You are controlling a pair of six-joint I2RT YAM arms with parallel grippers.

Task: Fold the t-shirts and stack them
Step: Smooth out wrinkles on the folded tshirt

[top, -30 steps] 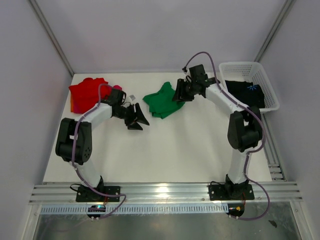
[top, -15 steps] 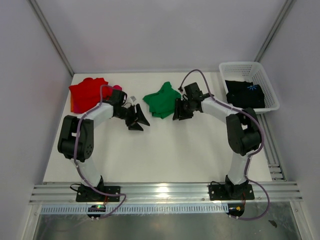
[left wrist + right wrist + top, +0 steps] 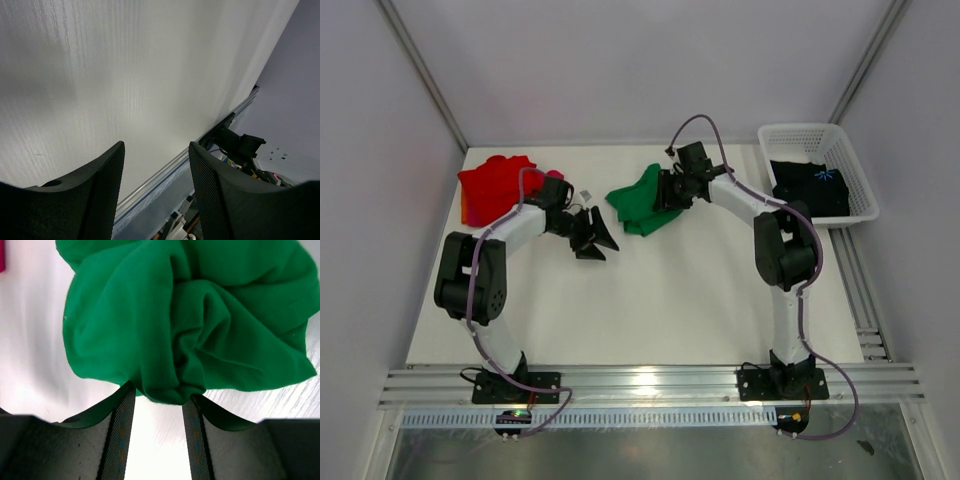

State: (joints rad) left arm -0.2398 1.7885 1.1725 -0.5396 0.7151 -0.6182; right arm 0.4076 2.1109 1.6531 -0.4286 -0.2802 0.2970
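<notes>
The green t-shirt (image 3: 638, 206) lies crumpled at the back middle of the table. My right gripper (image 3: 665, 192) is at its right edge, and in the right wrist view the fingertips (image 3: 125, 405) pinch a bunched fold of the green t-shirt (image 3: 190, 315). My left gripper (image 3: 595, 238) is open and empty over bare table, left of the green shirt; its wrist view (image 3: 156, 150) shows table, the metal rail, an arm's base and the side wall. The red t-shirt (image 3: 495, 185) lies at the back left with the magenta-pink one (image 3: 556, 176) peeking out beside it. The black t-shirt (image 3: 810, 188) lies in the basket.
The white lattice basket (image 3: 815, 130) stands at the back right corner. A small pale tag (image 3: 585, 193) lies between the red and green shirts. The metal rail (image 3: 640, 380) runs along the near edge, and walls close in the back and sides.
My right gripper swung down off the green shirt's right side, then back up and left onto its right edge. The left arm has barely moved.
</notes>
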